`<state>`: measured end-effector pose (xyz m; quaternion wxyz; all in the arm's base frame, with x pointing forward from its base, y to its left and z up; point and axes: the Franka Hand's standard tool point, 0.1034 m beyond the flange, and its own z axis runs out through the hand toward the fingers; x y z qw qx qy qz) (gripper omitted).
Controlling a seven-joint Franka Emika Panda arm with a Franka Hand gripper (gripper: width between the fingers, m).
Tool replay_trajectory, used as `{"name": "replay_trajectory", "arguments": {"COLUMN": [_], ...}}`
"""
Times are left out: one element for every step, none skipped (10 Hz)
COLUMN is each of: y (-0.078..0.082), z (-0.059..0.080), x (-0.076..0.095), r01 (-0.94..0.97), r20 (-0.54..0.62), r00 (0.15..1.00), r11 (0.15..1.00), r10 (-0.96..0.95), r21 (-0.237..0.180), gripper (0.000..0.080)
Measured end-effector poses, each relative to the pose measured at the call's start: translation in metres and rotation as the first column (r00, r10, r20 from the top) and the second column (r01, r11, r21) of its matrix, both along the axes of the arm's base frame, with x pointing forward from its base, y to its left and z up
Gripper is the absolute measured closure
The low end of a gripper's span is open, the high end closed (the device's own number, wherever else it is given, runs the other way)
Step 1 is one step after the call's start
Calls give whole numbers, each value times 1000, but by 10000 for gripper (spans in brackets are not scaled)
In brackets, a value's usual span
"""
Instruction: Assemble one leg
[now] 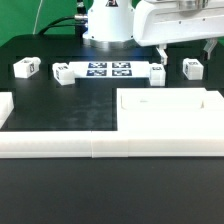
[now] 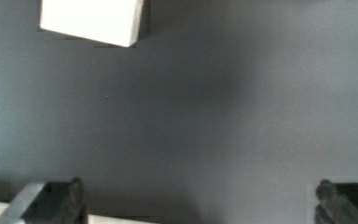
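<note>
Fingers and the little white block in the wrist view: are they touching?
Apart. The wrist view shows bare dark table between the open fingers and the leg.

Matte black tabletop [image 1: 60, 108] under soft even light, green backdrop [image 1: 25, 15] behind

The table [image 1: 60, 110] is matt black. At upper centre, the marker board [image 1: 108, 70] is white with two rows of black-and-white square tags. The small legs [image 1: 25, 68] along the same upper band are white, each with a black-patterned tag. The panel [image 1: 170, 115] at lower right and the rails [image 1: 45, 145] at lower left are plain white. A black cable [image 1: 62, 18] shows at upper left. The gripper [image 2: 197, 203] has black finger pads [image 2: 51, 200].
</note>
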<state>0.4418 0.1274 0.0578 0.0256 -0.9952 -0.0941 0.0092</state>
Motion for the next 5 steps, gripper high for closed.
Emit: {"name": "replay_trajectory", "arguments": {"y": [10,18,25,30,31], "z": [-5,-10,-11,-11,-12], "x": [-11,-28,-41,-47,-52], "r01": [15,16,27,27,21], "r20": [21,9,-5,-23,-49], "r00": [1000,1000,1000,999,999], "r11": [1000,1000,1000,1000,1000], "r10": [-15,-16,-27,-27,-21], "r21": [10,9,9,8,1], "gripper": [150,150,150,150,150]}}
